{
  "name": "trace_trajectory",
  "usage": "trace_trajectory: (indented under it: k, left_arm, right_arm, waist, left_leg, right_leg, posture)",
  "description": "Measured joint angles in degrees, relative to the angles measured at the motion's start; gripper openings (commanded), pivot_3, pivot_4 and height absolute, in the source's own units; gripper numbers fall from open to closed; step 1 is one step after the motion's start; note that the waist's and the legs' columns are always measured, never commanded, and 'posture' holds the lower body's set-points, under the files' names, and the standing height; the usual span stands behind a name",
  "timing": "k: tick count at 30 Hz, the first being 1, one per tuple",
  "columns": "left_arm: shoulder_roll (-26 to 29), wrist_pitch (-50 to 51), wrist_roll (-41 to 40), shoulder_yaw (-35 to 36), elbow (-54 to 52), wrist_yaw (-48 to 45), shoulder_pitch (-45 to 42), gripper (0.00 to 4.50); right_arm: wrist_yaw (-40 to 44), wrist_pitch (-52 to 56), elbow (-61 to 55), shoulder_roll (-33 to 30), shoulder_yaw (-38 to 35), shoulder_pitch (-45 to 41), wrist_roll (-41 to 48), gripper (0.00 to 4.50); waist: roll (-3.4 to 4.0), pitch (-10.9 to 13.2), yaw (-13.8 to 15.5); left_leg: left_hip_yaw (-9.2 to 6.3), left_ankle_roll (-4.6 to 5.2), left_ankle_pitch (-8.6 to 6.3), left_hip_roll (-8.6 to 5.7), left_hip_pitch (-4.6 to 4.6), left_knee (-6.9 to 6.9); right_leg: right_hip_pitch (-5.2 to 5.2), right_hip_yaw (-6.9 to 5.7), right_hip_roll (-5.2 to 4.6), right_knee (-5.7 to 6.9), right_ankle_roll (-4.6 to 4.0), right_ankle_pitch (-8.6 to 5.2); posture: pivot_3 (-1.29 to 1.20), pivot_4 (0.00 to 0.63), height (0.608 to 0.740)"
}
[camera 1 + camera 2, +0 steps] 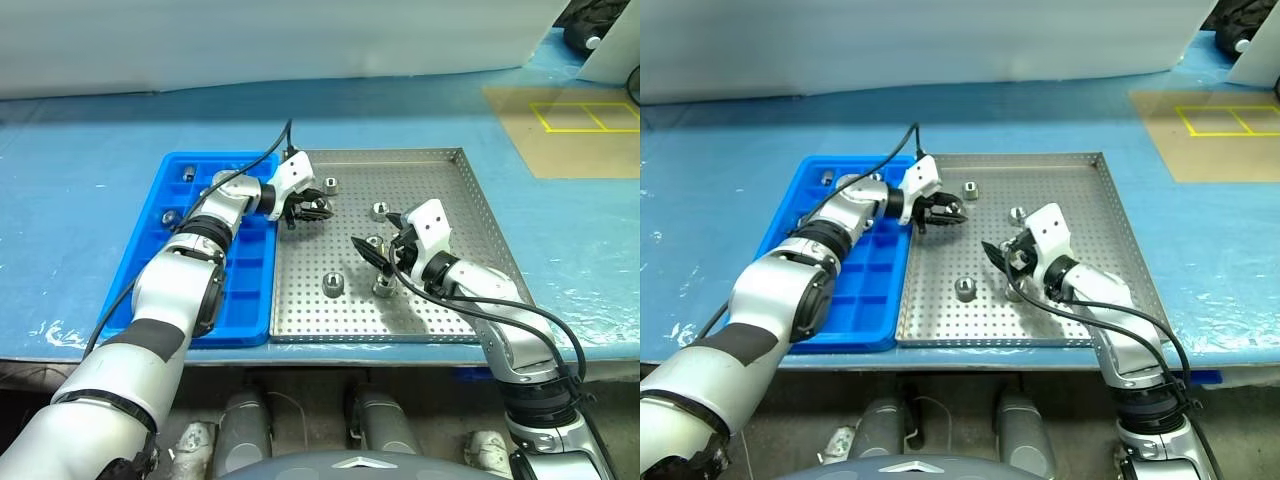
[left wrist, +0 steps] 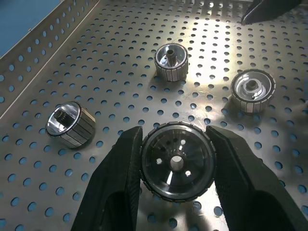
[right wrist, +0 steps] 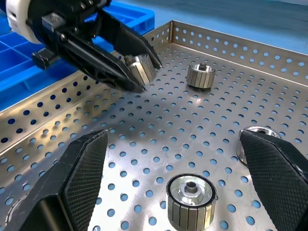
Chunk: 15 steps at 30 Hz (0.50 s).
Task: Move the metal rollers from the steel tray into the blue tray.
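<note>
Pinched between the left gripper fingers, 1 roller is lifted; right gripper gapes. Beyond, 5 rollers remain in the steel tray; blue tray holds few.

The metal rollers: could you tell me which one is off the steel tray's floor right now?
The roller clamped in the left gripper, lifted near the steel tray's blue-tray side. The other rollers rest loose on the perforated floor.
</note>
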Motion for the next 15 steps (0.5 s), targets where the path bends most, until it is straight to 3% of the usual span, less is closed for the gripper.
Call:
trace_trajectory:
  k: [8, 15]
  left_arm:
    - [6.9, -3.9, -4.3, 1.4, -7.2, -11.1, 1.4, 1.73]
    - [18.9, -1.6, -8.2, 2.0, -25.6, -16.8, 12.8, 1.73]
  right_arm:
    - [2.6, -0.9, 2.7, 0.0, 0.8, -2.2, 0.1, 4.50]
    - [7.9, -3.0, 8.4, 1.0, 2.3, -9.2, 0.8, 4.50]
  waist:
    - [-0.01, 0.0, 0.1]
    - [0.01, 0.0, 1.0]
  left_leg:
    - [0.00, -0.08, 0.04, 0.01, 0.02, -0.15]
    - [0.03, -0.41, 0.04, 0.05, 0.06, -0.33]
  right_leg:
    - [-0.05, -0.04, 0.00, -0.01, 0.00, 0.00]
    - [-0.14, -0.11, 0.01, 0.09, -0.09, -0.05]
  posture:
    - [-0.26, 0.150, 0.740]
    - [-0.08, 0.150, 0.740]
